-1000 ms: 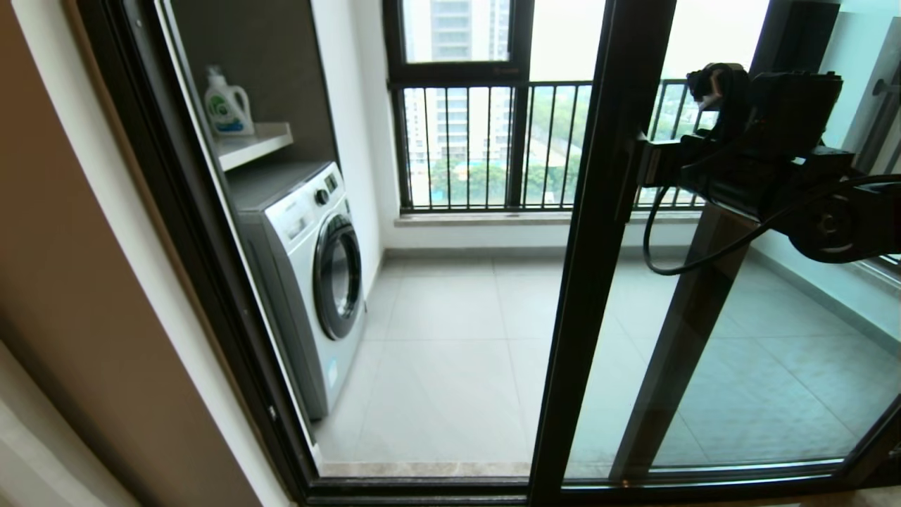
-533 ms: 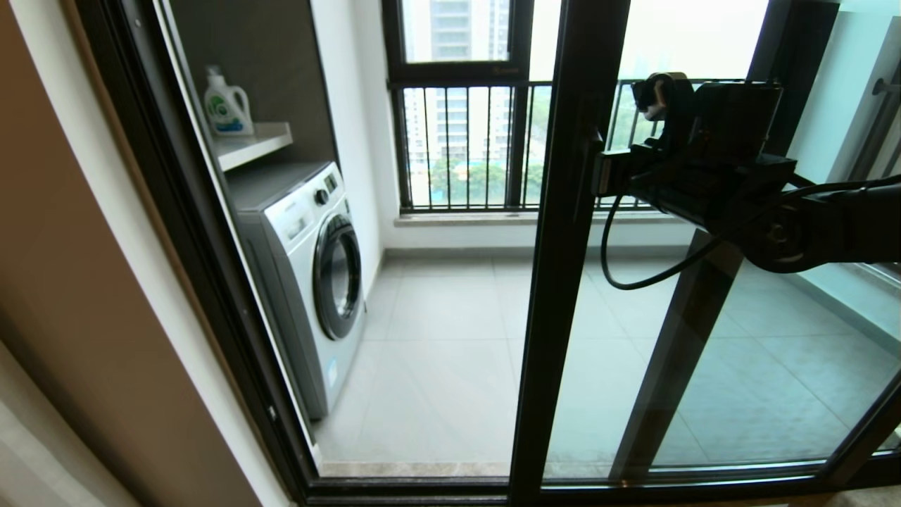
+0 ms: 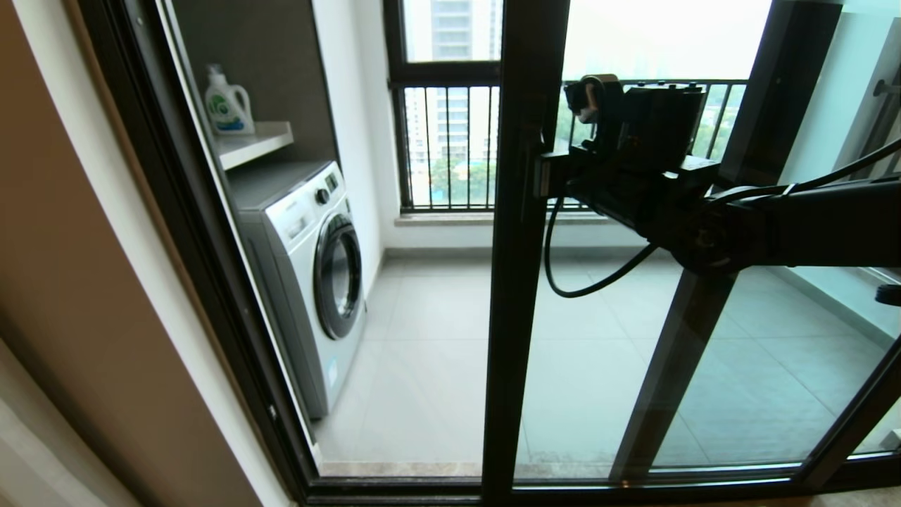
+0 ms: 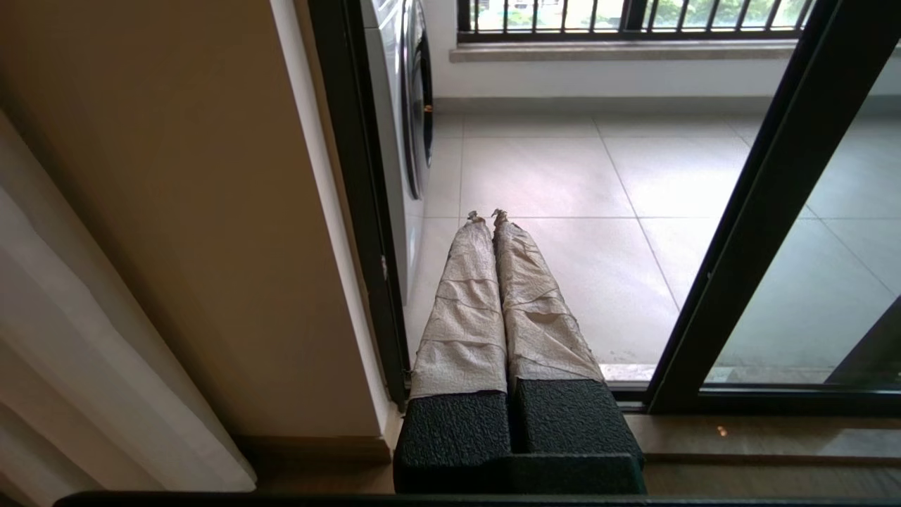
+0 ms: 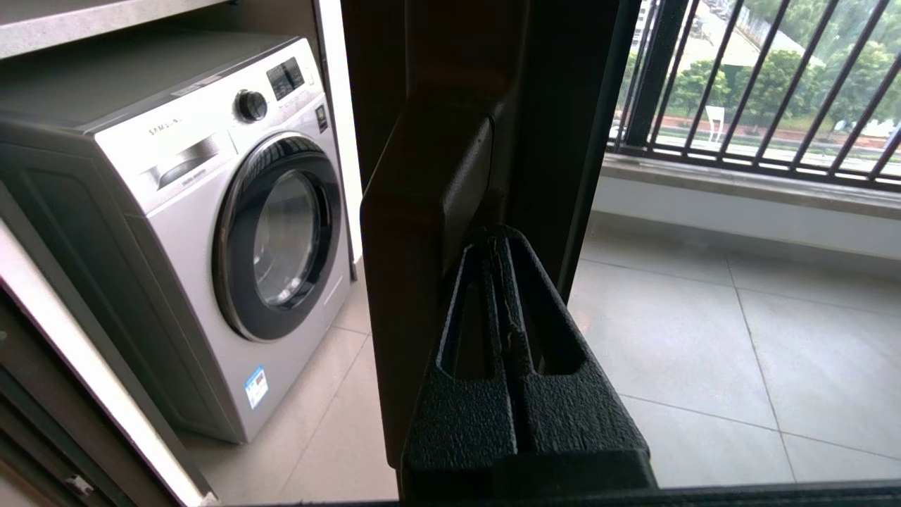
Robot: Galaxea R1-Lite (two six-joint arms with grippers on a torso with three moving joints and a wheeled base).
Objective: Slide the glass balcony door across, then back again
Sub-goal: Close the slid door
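Nearest, my left gripper [image 4: 486, 215] hangs parked low by the sill, its wrapped fingers [image 4: 464, 303] pressed together with nothing between them; it takes no part.

Further out, my right gripper [image 5: 496, 243] is at work against the door [image 3: 517, 282]. Its jaws are closed flat on each other, holding nothing, tips set in the corner where the handle [image 5: 422, 232] meets the upright. Judgement: I am pushing the door by contact, not gripping it.

Change noted: across the last second the door's handled upright has travelled leftward, from right of centre in the head view to about centre, and my right arm has followed it, extending across. The open gap beside the washer [image 3: 310, 282] has narrowed accordingly. The bottle [image 3: 227, 104] on the shelf and the railing [image 3: 450, 148] beyond are unmoved.

Meaning for the task: the door is in mid-slide toward the left jamb, roughly half the opening still clear. I cannot say from this alone whether this is the first pass or the return.

Risk: closed tips may slip off the handle if the door binds.
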